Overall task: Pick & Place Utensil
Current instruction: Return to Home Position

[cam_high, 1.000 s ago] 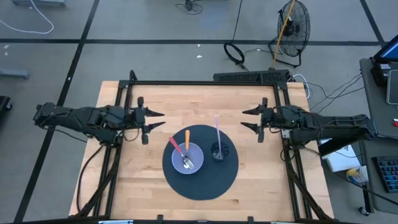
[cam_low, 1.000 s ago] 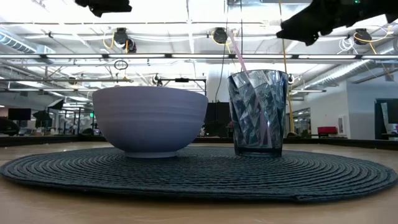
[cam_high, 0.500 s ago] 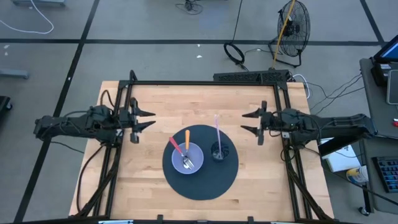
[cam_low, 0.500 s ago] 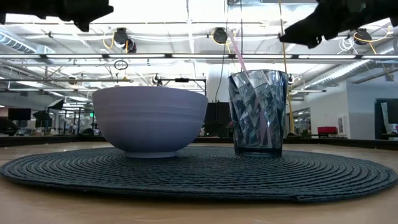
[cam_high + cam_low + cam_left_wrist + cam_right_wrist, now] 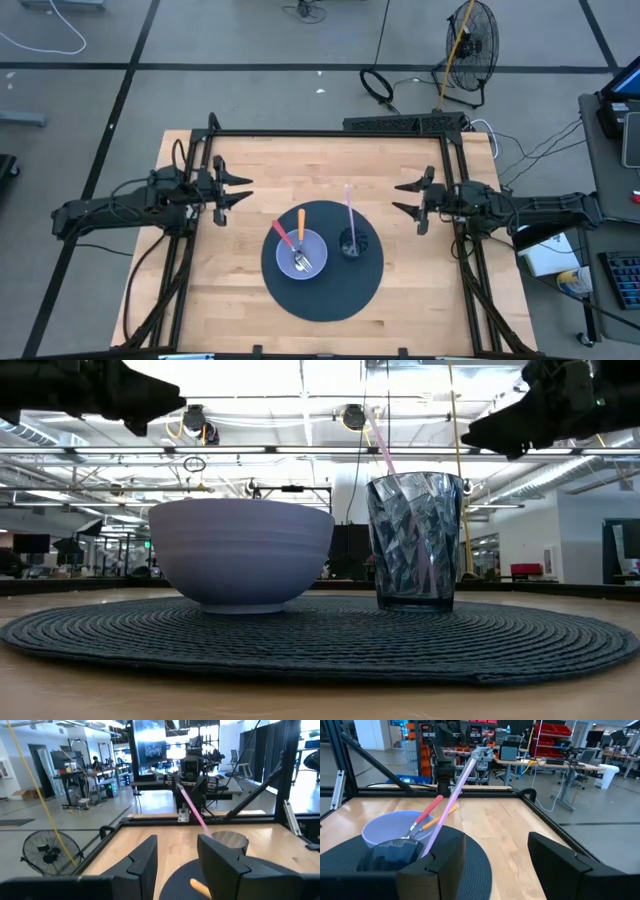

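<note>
Zero load | your left gripper (image 5: 243, 189) released, empty | right gripper (image 5: 397, 197) released, empty | cup (image 5: 350, 243) and bowl (image 5: 318, 241) stand between them, well apart, so homing looks safe

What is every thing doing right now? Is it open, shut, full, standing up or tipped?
purple bowl: upright, holding two utensils.
pink fork: leaning in the bowl.
orange utensil: leaning in the bowl.
blue cup: upright beside the bowl, not touching it.
pink straw: tilted in the cup.
mat: flat under the bowl and cup.
left tool: open, empty.
right tool: open, empty.
</note>
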Available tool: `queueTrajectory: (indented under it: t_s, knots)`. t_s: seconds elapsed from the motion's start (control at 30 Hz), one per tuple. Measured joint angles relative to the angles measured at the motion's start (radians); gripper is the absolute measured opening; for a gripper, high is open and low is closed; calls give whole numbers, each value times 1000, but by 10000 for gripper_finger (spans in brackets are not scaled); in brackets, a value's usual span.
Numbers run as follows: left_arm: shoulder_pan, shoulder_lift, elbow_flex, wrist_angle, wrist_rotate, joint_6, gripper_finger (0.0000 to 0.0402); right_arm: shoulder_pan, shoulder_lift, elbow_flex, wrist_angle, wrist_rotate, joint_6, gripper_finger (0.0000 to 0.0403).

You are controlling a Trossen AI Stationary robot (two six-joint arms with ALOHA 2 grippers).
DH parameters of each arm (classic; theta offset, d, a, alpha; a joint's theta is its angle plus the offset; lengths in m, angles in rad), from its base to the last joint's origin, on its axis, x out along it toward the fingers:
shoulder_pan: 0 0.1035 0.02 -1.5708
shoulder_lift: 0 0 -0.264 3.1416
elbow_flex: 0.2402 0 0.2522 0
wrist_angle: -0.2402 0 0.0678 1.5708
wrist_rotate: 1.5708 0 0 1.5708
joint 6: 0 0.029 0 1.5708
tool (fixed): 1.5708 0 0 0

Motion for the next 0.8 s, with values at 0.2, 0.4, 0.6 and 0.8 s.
queueTrajectory:
  t_s: [0.2, 0.4, 0.6, 0.8]
  knots:
    - [0, 0, -68, 24, -8, -16, 145, 0, -87, -58, 0, 0, 19, 210]
    - [0, -17, -212, 219, -9, -62, 145, 0, -125, -110, 14, 0, 51, 210]
    - [0, -50, -288, 305, -9, -80, 145, 0, -126, -139, 20, -4, 82, 210]
    - [0, -51, -287, 299, -9, -81, 145, 0, -129, -191, 117, -29, 77, 210]
